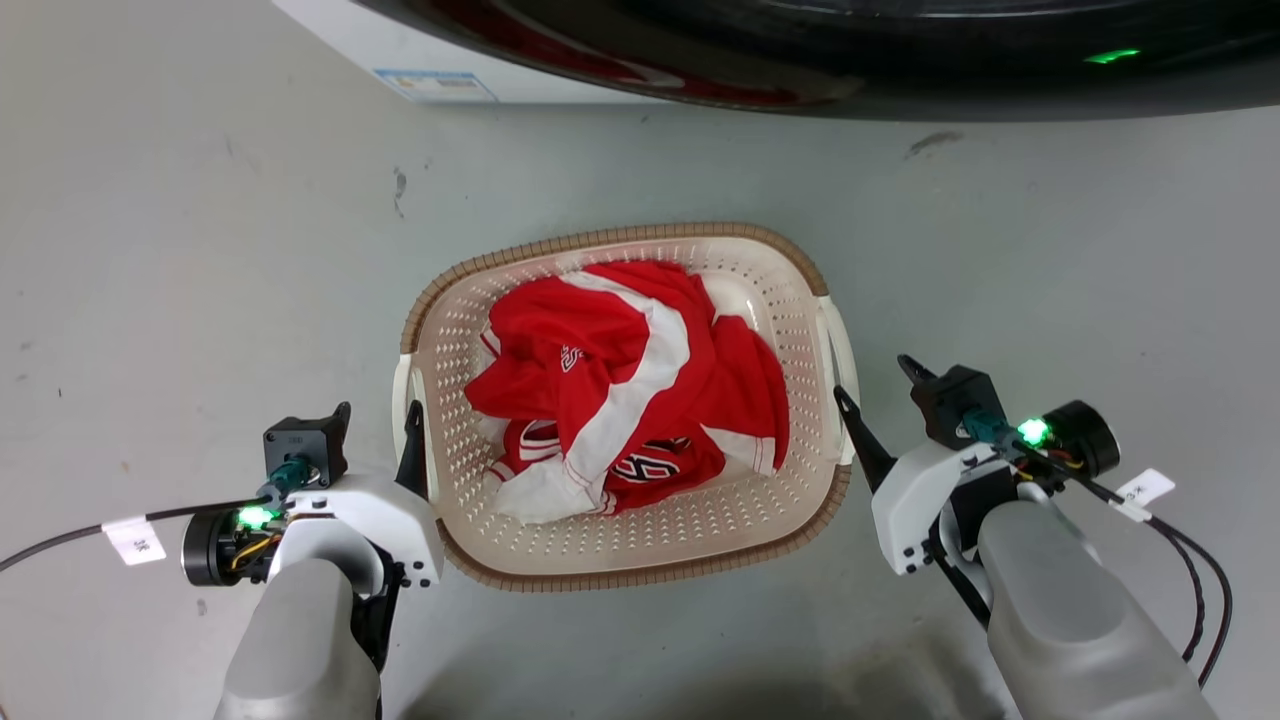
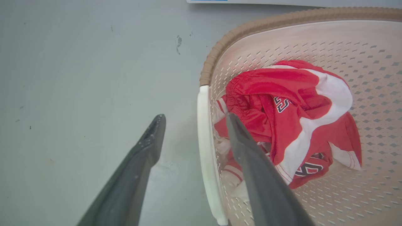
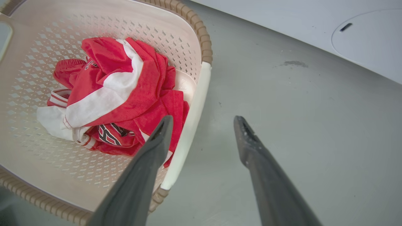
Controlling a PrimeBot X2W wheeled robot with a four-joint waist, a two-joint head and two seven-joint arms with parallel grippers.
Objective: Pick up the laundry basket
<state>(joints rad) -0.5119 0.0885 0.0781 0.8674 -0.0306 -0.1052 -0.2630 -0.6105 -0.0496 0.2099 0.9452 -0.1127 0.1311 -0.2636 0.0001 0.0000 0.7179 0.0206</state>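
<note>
Laundry basket | left pincer spread over left handle | right pincer spread over right handle

The cream perforated laundry basket, brown-rimmed with white side handles, sits upright on the floor.

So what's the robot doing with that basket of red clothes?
It's getting ready to lift the laundry basket, which sits on the grey floor with red and white clothes inside. The left gripper is open, a finger on each side of the left handle. The right gripper is open the same way at the right handle. Neither has closed yet.
</note>
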